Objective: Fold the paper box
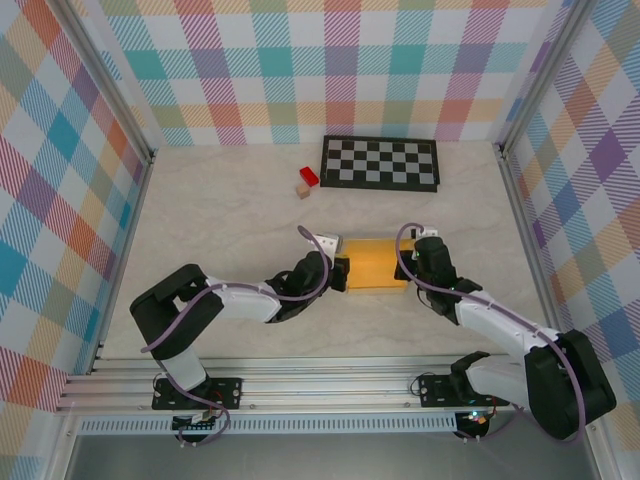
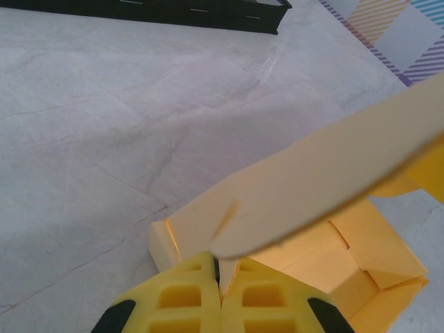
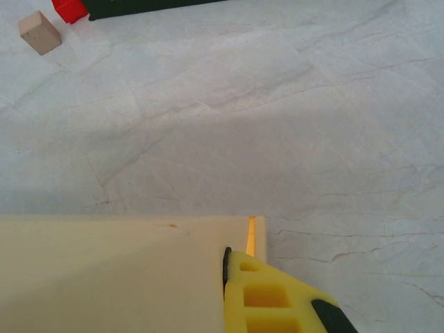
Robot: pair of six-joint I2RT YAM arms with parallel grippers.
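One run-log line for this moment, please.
thin yellow-orange card box: partly folded, flap raised; left claw: shut on its flap; right claw: shut on its edge

paper box [image 1: 375, 268]: thin matt yellow card | bench [image 1: 220, 215]: smooth pale marble-look top, kinda matt | left claw [image 2: 219, 272]: smooth yellow plastic

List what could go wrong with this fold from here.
1. On the paper box, the lid flap stands raised over the open inside; it may spring back or crease off its fold.
2. The shut left tool and right tool sit at opposite ends of the thin card; a push could buckle or slide it.
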